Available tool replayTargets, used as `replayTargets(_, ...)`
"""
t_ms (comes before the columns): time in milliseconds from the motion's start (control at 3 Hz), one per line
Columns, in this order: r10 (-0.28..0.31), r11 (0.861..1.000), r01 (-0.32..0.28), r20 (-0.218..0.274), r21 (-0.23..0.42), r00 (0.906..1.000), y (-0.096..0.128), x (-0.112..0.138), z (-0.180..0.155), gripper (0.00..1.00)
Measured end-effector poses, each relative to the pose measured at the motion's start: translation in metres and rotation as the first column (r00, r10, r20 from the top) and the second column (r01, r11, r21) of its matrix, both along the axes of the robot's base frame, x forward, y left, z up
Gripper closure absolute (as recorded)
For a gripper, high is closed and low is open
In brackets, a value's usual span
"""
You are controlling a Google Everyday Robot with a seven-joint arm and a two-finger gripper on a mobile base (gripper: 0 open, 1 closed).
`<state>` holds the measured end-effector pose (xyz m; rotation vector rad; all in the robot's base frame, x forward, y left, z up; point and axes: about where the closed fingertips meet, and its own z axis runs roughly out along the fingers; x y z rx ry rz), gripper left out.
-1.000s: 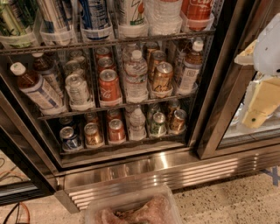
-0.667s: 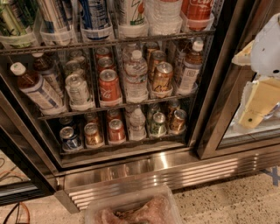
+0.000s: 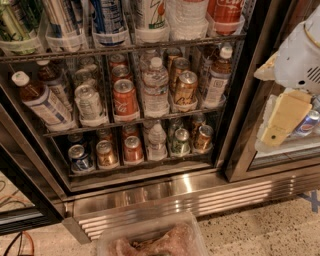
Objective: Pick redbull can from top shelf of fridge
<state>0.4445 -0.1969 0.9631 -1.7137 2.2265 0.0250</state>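
Note:
The redbull can [image 3: 107, 16], blue and silver with white lettering, stands in a clear holder on the top shelf [image 3: 125, 49] of the fridge [image 3: 35, 150], left of centre; its top is cut off by the frame's edge. A silver-white striped can [image 3: 62, 17] is on its left and a white can with a green-red logo [image 3: 150, 12] on its right. My gripper [image 3: 283, 120], white and beige, hangs at the far right in front of the neighbouring glass door, well to the right of and below the can.
Lower racks hold short cans [image 3: 124, 97] and water bottles [image 3: 156, 87]. A black door post [image 3: 250, 100] stands between the shelves and my gripper. A ribbed steel grille [image 3: 200, 200] runs along the base. A clear plastic bin [image 3: 150, 240] sits at the bottom edge.

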Motion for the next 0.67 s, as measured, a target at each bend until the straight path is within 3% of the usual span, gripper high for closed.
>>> replayTargets(333, -0.006, 1.000, 0.005, 0.021, 0.002, 0.9998, 0.006, 0.001, 0.001, 0.00)
replayTargets(667, -0.069, 0.996, 0.065, 0.056, 0.068, 0.9961, 0.042, -0.005, -0.005, 0.00)
